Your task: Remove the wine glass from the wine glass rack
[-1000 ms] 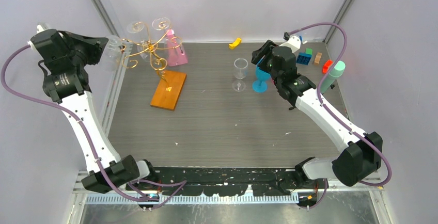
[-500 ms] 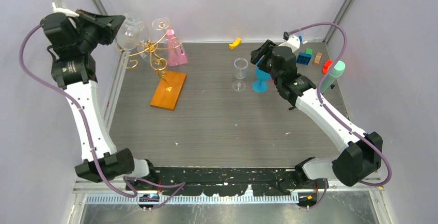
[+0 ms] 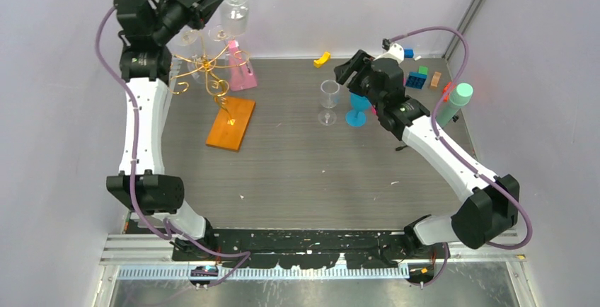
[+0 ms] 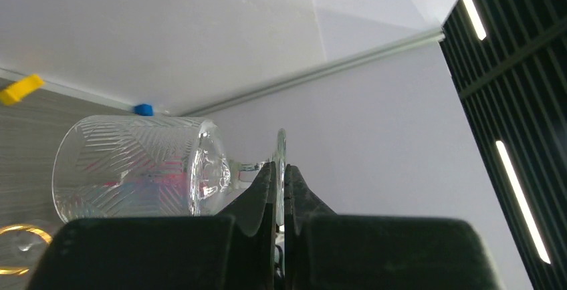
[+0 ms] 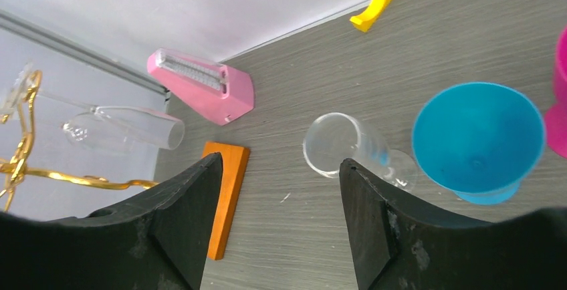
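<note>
Wine glass (image 4: 134, 166) hangs upside down ahead of the left gripper (image 4: 279, 168), whose fingers (image 4: 263, 186) pinch its flat foot, held above the wine glass rack (image 3: 231, 124), likely to clear its wire arms.

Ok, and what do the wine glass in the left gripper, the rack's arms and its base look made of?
Wine glass: clear and see-through, line pattern cut into the bowl; glass or hard clear plastic, hard to tell. Rack arms: thin shiny gold wire curled into loops, likely metal. Base: flat orange slab, smooth matte face, probably painted or stained wood.
</note>
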Motion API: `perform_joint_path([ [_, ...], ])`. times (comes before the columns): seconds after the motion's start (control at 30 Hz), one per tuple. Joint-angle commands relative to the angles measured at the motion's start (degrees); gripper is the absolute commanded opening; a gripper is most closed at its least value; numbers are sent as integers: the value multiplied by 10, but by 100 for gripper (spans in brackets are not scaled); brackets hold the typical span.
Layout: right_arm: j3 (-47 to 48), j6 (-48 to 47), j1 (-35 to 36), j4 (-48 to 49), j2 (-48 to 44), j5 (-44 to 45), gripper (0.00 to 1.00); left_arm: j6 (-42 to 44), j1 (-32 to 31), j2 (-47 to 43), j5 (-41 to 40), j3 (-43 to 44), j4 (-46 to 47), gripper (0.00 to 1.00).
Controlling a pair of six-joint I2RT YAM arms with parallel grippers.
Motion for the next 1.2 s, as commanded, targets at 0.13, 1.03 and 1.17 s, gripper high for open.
perform_joint_path([
  [0.13, 36, 65, -33, 161, 30, -200, 77, -136, -87, 48, 21, 52, 234, 0],
  [1.03, 156, 374, -40, 714, 208, -343, 83, -483, -200, 98, -60, -63, 549, 0],
  [1.17, 162, 393, -38, 745, 212, -358, 80, -503, -213, 110, -73, -61, 568, 0],
])
